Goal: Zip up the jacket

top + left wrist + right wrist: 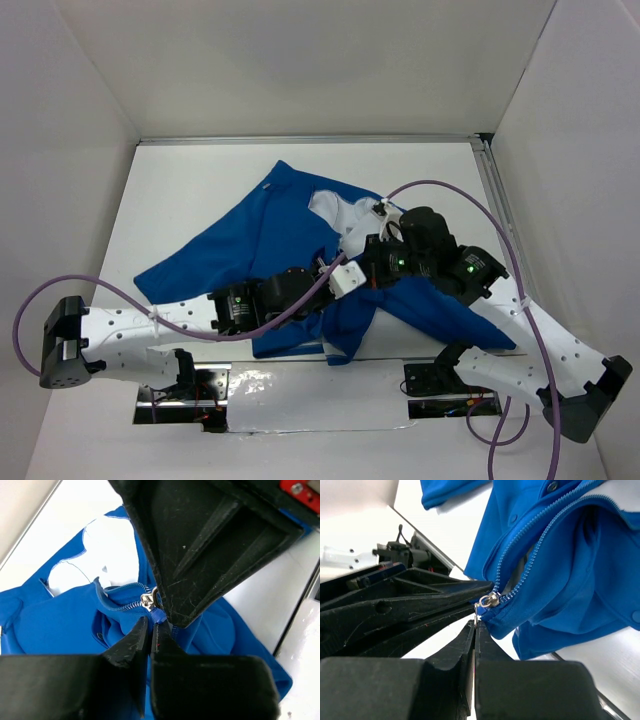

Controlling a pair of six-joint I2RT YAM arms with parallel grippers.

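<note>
The left tool [151,630] pinches the jacket [230,250], and the right tool [475,625] pinches the zip pull [489,600]. The zip [530,540] is mostly open.

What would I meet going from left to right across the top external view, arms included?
Left arm's elbow → jacket, spread across the middle of the table → right arm's elbow.
</note>
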